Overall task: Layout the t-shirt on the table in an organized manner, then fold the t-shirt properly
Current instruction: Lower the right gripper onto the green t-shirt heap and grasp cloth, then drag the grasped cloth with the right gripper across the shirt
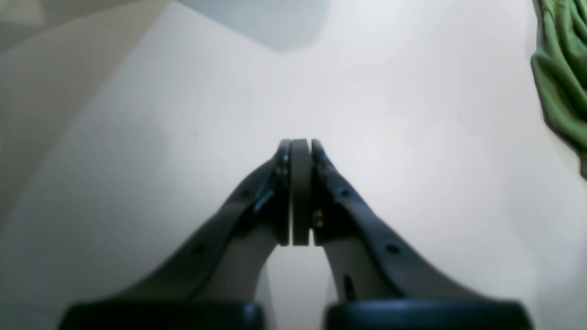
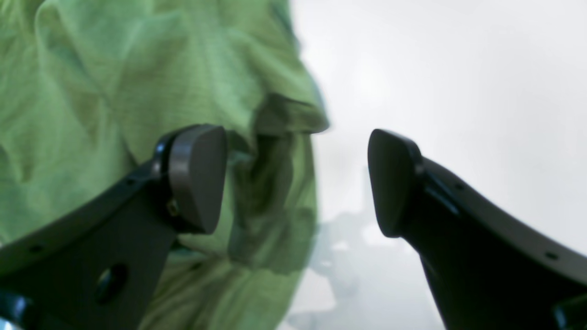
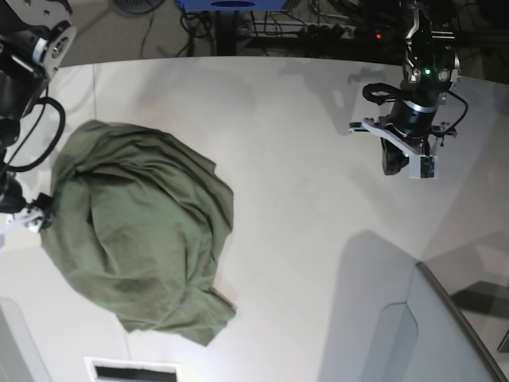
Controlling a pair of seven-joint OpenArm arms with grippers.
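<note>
The olive-green t-shirt point(image 3: 143, 231) lies crumpled in a heap on the left part of the white table point(image 3: 302, 119). My right gripper point(image 3: 36, 216) is at the heap's left edge. In the right wrist view it point(image 2: 296, 181) stands open. A rumpled fold of the t-shirt point(image 2: 114, 82) lies under its left finger point(image 2: 197, 178) and reaches into the gap, with nothing gripped. My left gripper point(image 3: 391, 167) hovers over bare table at the far right, well away from the cloth. Its pads point(image 1: 301, 151) are pressed together, shut and empty. A bit of t-shirt point(image 1: 564, 68) shows at that view's right edge.
A grey angled panel point(image 3: 445, 334) rises at the table's lower right. A white plate with a dark slot point(image 3: 131, 370) sits at the front edge below the shirt. Cables and equipment point(image 3: 318, 24) lie beyond the far edge.
</note>
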